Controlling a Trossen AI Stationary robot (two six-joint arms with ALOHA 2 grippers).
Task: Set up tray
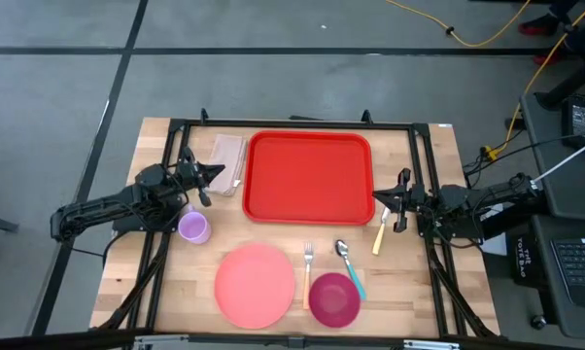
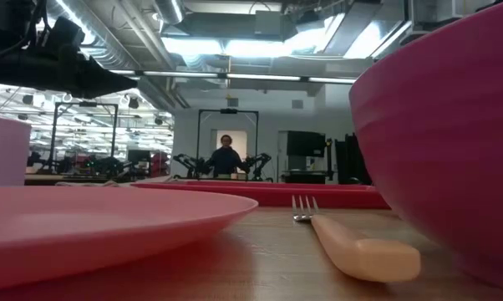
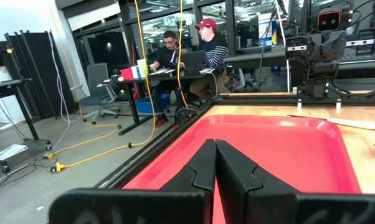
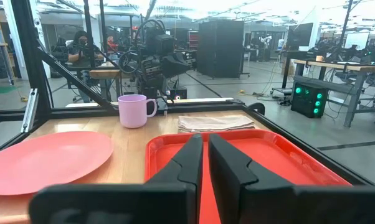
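Two grippers flank the tray (image 1: 309,177), which lies at the table's twelve o'clock: left gripper (image 1: 213,175) at its nine, right gripper (image 1: 382,196) at its three, both closed, empty.

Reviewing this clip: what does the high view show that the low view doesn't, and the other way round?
Only the high view shows both grippers, left and right, shut at the red tray's short sides, plus the folded napkin, spoon and knife. Only the low view shows a person's face in the room behind. Both share the tray, pink plate, fork, magenta bowl and lilac cup.
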